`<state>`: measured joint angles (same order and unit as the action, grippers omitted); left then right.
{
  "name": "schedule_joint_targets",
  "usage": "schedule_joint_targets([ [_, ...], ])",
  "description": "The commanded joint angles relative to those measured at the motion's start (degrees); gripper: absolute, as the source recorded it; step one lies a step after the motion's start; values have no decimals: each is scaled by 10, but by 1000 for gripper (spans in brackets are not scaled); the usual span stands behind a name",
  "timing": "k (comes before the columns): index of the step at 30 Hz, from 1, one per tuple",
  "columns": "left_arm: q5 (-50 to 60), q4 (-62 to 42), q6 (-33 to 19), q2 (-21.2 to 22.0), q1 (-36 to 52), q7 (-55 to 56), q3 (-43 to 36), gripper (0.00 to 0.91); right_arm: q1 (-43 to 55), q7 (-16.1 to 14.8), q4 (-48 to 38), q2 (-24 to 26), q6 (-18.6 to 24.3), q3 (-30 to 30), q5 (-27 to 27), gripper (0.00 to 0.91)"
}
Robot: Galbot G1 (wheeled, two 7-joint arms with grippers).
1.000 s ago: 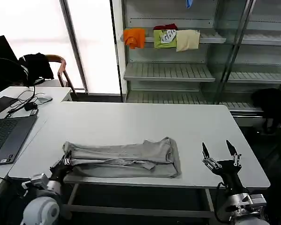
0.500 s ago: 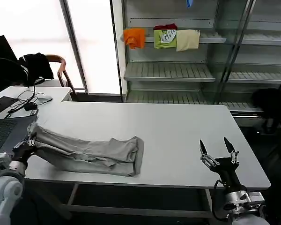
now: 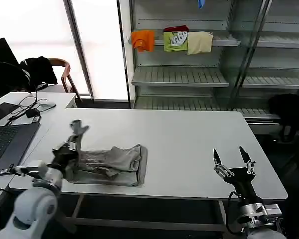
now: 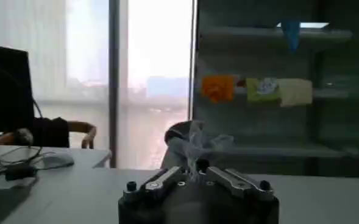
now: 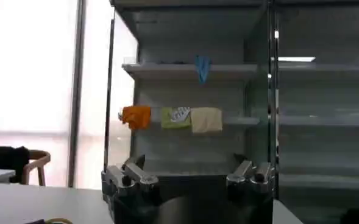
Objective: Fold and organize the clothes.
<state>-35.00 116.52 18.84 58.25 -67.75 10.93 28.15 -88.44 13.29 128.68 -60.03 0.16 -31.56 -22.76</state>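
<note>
Head view: grey shirt [image 3: 112, 162] lies bunched on the white surface [image 3: 189, 134], lower left of centre in the frame. One end of it is lifted off the surface and stands up in a peak at the left. Left claw [image 3: 67, 149] sits at that raised end, closed on the fabric. Left wrist view: claw [image 4: 196, 172] with a crumpled tuft of shirt [image 4: 191, 143] pinched between its fingers and rising above them. Right claw [image 3: 234, 162] hangs over the surface's lower right edge, well apart from the shirt, fingers spread and holding nothing. Right wrist view: same claw [image 5: 188, 173], fingers wide apart.
</note>
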Motion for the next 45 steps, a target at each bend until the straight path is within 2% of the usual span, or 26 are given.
schedule_joint_targets([
  [1,139,7,0,94,30,-4,-214,10,1,-1,1,-3,-1,2,2,907],
  [9,154,-62,-4,113,55,-8,-240,20,3,-2,-2,-5,-2,10,3,907],
  [10,157,-72,-5,114,59,-11,-241,121,4,-2,-2,-5,-2,10,3,907],
  [11,161,-78,-5,114,60,-11,-243,756,4,-3,-2,-5,-1,10,3,907],
  [12,164,-82,-4,114,62,-11,-244,907,4,-3,-2,-5,-1,10,3,907],
  [18,215,-82,6,108,67,-6,-263,907,3,-4,-4,-6,0,11,4,907],
  [24,231,-54,-20,116,106,39,-307,907,7,-4,-5,-11,0,24,14,907],
  [29,224,2,-32,116,100,42,-304,907,10,-5,-5,-8,-1,26,18,907],
  [32,225,39,-27,104,74,36,-257,907,12,-4,-5,-8,-1,22,18,907],
  [34,225,48,-24,77,49,30,-211,907,6,-4,-2,-6,0,15,16,907],
  [39,144,-32,-9,-9,-25,-1,-6,907,-4,-4,-3,0,5,4,15,907],
  [42,51,-69,34,-27,-63,10,44,907,-4,-4,-4,0,5,6,15,907],
  [45,25,-83,42,-23,-72,18,51,907,0,-4,-3,-1,2,12,19,907],
])
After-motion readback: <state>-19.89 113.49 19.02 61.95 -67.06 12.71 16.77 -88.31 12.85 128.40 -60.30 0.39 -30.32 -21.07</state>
